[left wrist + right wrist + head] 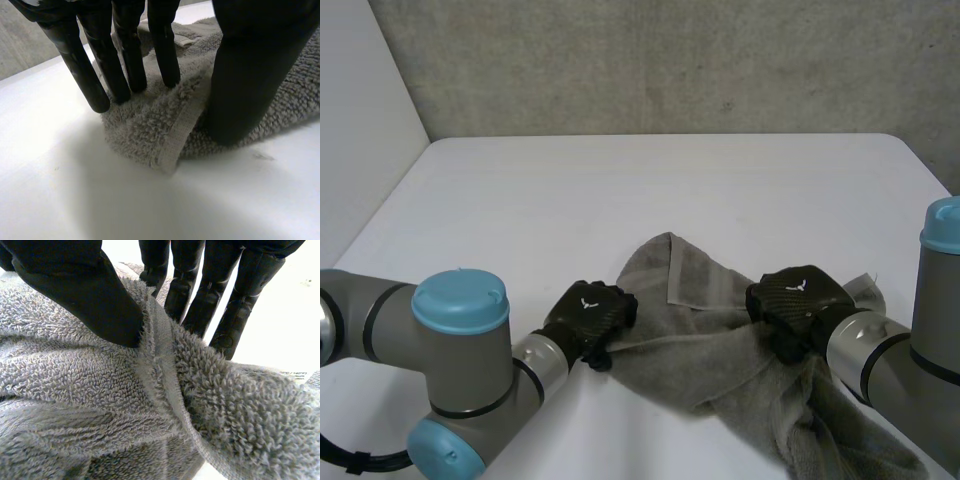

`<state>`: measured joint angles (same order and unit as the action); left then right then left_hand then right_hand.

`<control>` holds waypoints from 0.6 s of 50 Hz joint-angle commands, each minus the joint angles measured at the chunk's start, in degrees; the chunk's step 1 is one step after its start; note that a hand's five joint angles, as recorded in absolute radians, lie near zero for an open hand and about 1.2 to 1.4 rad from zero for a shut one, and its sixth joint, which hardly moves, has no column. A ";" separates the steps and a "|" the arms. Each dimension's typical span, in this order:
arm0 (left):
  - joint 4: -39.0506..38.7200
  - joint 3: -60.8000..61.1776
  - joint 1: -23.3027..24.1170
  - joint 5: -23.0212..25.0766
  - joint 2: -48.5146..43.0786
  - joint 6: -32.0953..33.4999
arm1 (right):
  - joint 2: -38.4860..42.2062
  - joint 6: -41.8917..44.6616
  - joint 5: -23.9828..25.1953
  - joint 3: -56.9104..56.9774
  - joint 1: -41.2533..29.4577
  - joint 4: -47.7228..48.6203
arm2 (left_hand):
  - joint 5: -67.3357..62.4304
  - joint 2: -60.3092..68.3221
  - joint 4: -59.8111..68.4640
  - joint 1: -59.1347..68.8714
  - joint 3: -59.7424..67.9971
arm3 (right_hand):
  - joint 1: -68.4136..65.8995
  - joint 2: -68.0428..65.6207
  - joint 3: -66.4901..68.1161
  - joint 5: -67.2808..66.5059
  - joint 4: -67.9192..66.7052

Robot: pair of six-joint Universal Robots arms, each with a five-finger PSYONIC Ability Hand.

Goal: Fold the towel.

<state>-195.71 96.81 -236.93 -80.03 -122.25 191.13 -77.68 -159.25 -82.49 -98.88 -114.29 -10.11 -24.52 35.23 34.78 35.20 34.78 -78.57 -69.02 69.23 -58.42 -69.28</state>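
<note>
A grey terry towel lies crumpled on the white table, near its front edge. My left hand is at the towel's left corner. In the left wrist view its straight fingers stand on one side of a raised fold with the hem. The thumb presses on the other side, pinching the cloth. My right hand is on the towel's right edge. There its thumb and fingers squeeze a ridge of towel between them.
A grey wall rises behind the table's far edge. Bare white tabletop stretches from the towel to that edge and to the left. Part of the towel trails toward my right arm at the front right.
</note>
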 commanded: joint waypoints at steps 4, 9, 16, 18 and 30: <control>-2.04 -8.55 -0.11 -0.92 -1.15 0.12 | 1.66 6.93 0.75 3.26 0.20 1.94 | -45.48 44.77 45.22 44.80 45.22 | -1.43 -10.98 10.77 -11.58 -10.72; -5.20 -20.04 -0.11 -1.36 1.13 0.12 | 4.12 9.66 0.22 17.01 0.38 15.33 | -45.48 44.77 45.22 44.80 45.22 | -1.43 -10.98 10.77 -11.58 -10.72; -12.15 -36.70 -0.20 -2.68 3.77 0.03 | 2.81 8.78 -1.18 24.17 0.21 46.85 | -45.48 44.77 45.22 44.80 45.22 | -1.43 -10.98 10.77 -11.58 -10.72; -16.35 -39.33 -0.28 -3.73 4.82 0.12 | 2.18 8.78 -1.62 24.00 0.20 54.05 | -45.48 44.77 45.22 44.80 45.22 | -1.43 -10.98 10.77 -11.58 -10.72; -11.36 -19.73 -1.08 -1.62 11.51 0.03 | 3.32 9.57 2.68 17.50 0.38 25.36 | -45.48 44.77 45.22 44.80 45.22 | -1.43 -10.98 10.77 -11.58 -10.72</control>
<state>-212.06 63.26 -237.59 -83.52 -113.92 191.19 -76.63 -150.14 -83.16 -77.19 -114.19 36.46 -58.78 69.72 69.70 66.43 69.62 -79.00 -69.32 69.45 -58.83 -69.69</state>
